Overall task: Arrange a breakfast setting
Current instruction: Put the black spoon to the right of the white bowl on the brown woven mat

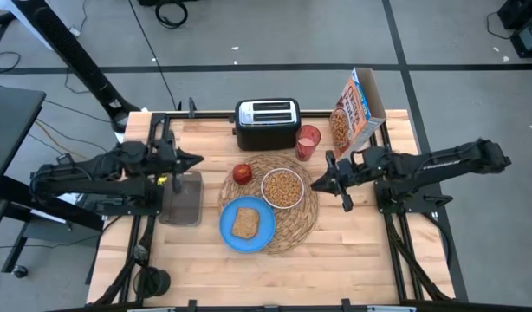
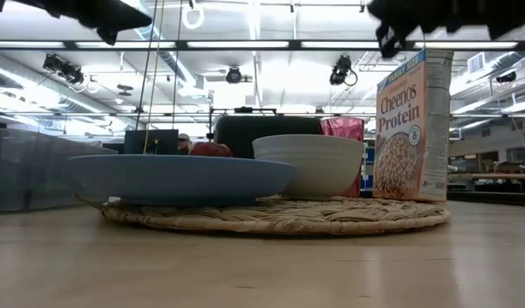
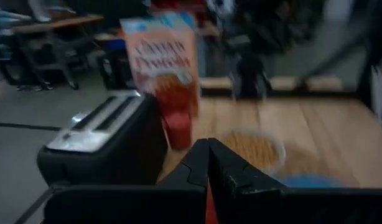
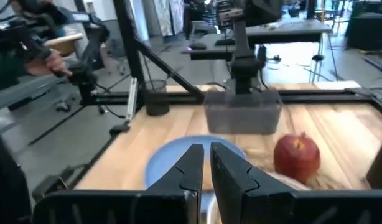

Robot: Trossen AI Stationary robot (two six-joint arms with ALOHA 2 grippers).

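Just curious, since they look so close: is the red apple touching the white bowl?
Apart. In the high view a strip of woven placemat shows between the red apple and the white bowl.

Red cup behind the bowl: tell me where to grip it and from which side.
Grip the red cup around its upper wall, from the right, with the right hand. It stands upright, the toaster close on its left and the Cheerios box behind-right, so I judge the front-right side the most open.
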